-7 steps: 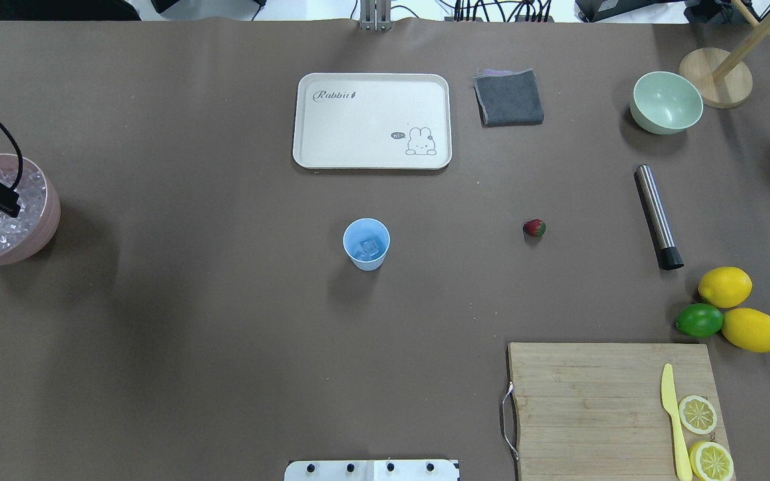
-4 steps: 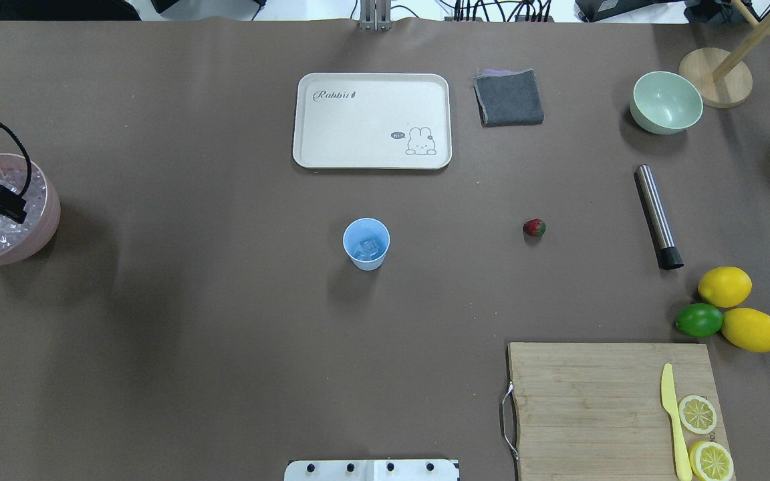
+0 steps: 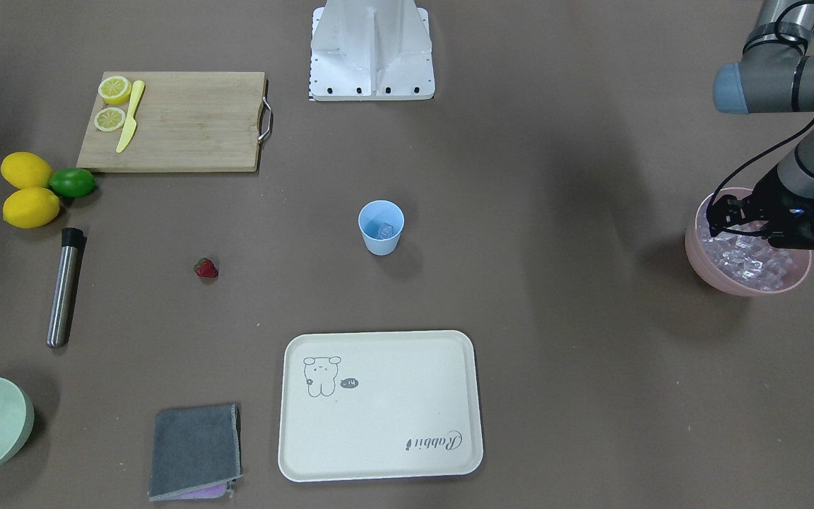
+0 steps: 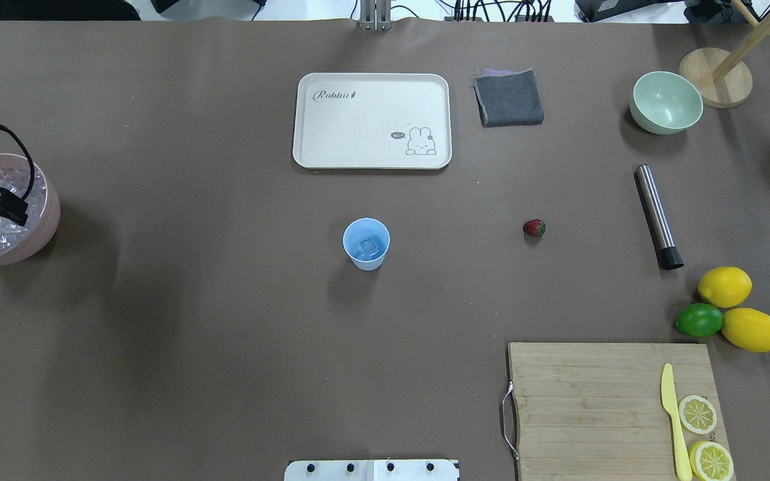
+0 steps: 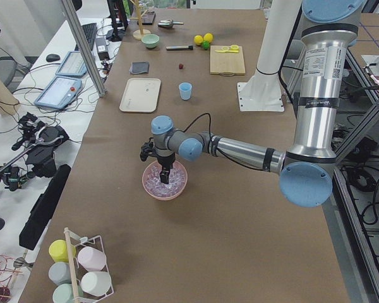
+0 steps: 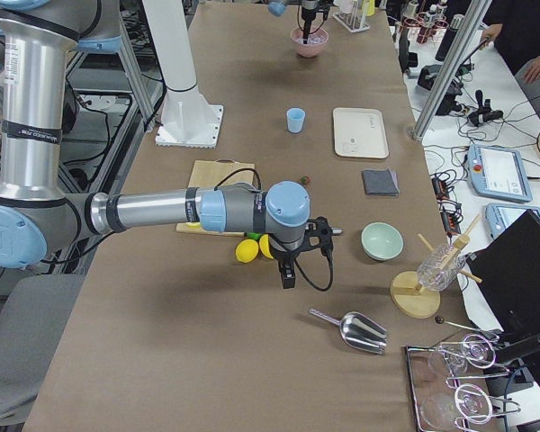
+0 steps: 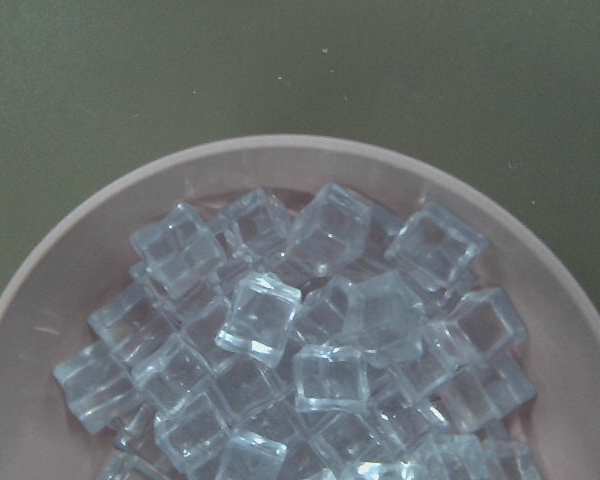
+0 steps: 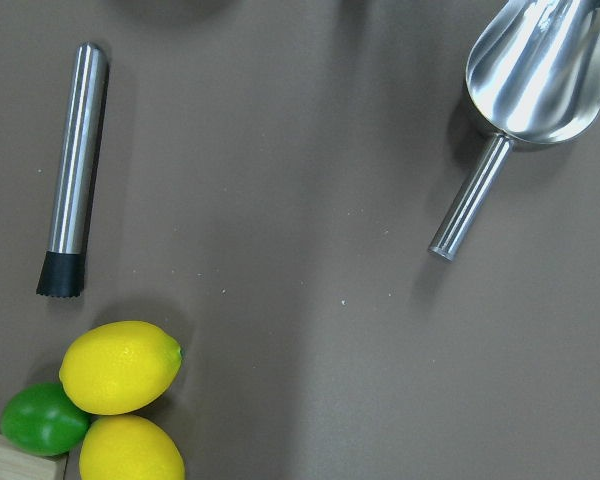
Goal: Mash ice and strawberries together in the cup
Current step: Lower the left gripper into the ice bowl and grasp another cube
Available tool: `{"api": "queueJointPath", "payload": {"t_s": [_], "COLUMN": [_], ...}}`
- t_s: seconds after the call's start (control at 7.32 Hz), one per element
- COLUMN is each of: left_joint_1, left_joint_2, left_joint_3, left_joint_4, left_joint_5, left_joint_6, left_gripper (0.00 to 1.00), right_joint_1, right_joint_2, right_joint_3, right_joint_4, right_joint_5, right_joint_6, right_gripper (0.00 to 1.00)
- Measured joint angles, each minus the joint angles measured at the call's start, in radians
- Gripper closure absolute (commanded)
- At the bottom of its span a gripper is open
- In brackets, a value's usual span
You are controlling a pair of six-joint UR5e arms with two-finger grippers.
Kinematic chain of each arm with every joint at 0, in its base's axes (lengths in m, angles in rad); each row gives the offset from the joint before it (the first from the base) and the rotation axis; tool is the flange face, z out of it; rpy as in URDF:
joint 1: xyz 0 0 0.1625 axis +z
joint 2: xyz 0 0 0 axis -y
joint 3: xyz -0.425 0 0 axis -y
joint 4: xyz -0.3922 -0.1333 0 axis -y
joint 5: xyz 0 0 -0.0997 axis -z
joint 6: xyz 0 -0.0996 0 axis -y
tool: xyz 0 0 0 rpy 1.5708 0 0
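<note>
Left gripper (image 5: 165,177): over pink bowl (image 4: 51,217) of ice (image 7: 310,330), far left, slightly shifted since earlier; finger state indiscernible. Right gripper (image 6: 288,277): likewise indiscernible. Cup (image 4: 366,244), strawberry (image 4: 534,228): unmoved, mid-table, well apart.

Small light blue plastic cup (image 3: 381,244) sits about mid-table with a clear ice cube (image 3: 386,229) down in it. From the cup, the little red strawberry (image 3: 205,268) lies well apart at 8 o'clock. Way out at 3 o'clock the left gripper (image 3: 774,233) hangs over a round pink bowl (image 3: 732,277) heaped with more cubes; can't tell how its jaws stand. Cream rectangular tray (image 3: 379,438) at 6 o'clock.
</note>
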Motion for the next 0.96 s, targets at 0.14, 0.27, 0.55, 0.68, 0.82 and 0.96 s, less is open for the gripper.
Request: {"api": "queueJointPath", "payload": {"t_s": [0.14, 0.27, 0.55, 0.68, 0.82, 0.96], "left_joint_1": [0.004, 0.007, 0.008, 0.008, 0.007, 0.005], "left_joint_2": [0.000, -0.001, -0.001, -0.001, -0.002, -0.003], "left_joint_3": [0.001, 0.002, 0.002, 0.001, -0.003, -0.007], "left_joint_4": [0.000, 0.000, 0.000, 0.000, 0.002, 0.005], "left_joint_5": [0.005, 0.007, 0.009, 0.010, 0.009, 0.007], "left_joint_6": [0.000, 0.000, -0.001, -0.001, -0.001, 0.001], "left_gripper": [0.31, 0.58, 1.00, 1.00, 1.00, 1.00], "right_joint_1": [0.000, 0.000, 0.000, 0.000, 0.001, 0.002], "right_joint_2": [0.000, 0.000, -0.001, -0.003, -0.008, -0.012], "right_joint_3": [0.000, -0.001, 0.000, 0.000, 0.001, 0.002], "right_joint_4": [-0.001, -0.001, -0.001, -0.001, -0.001, -0.001], "right_joint_5": [0.000, 0.001, 0.001, 0.001, 0.001, 0.002], "right_joint_6": [0.000, 0.000, 0.001, 0.001, 0.001, 0.000], "right_gripper": [0.00, 0.00, 0.00, 0.00, 0.00, 0.00]}}
